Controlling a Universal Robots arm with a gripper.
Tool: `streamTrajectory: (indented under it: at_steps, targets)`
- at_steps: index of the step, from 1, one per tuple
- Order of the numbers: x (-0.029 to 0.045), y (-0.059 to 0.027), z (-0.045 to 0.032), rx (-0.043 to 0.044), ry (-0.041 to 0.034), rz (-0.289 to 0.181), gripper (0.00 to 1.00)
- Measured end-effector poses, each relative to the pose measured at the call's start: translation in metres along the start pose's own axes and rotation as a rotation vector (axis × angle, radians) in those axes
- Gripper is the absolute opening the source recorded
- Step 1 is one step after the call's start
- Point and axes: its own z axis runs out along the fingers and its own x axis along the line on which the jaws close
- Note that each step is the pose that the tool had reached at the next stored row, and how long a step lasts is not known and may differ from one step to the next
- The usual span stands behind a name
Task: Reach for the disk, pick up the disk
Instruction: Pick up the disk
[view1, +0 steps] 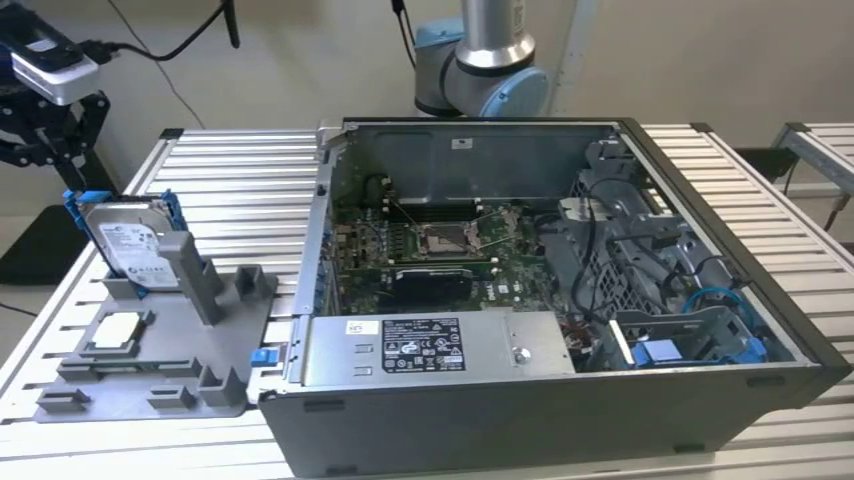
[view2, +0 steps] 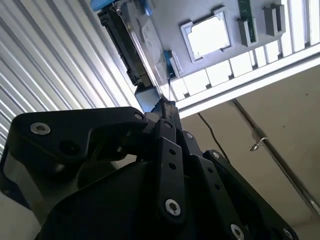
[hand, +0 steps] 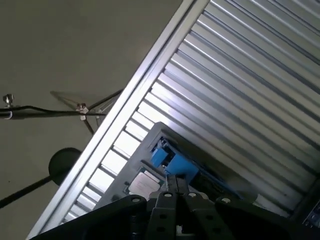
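Black metal pincer (hand: 172, 182), tips closed on nothing, hangs just above the silver rectangular disk (view1: 134, 245) in its blue plastic carrier, not yet lifted from the grey plastic holder (view1: 147, 385).

We see a slatted metal table (view1: 240, 170) before a plain pale wall (view1: 307, 60). A second table (view1: 817, 140) stands at the exterior view's right, and the floor (hand: 60, 40) is dull brown.

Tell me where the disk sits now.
The disk stands on edge in the grey fixture at the exterior view's left, beside the open computer case.
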Motion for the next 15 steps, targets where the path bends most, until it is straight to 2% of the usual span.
streamTrajectory:
  at_steps: [15]
  targets:
    - [0.0000, 0.0000, 0.0000, 0.0000, 0.0103, -0.272, 0.00]
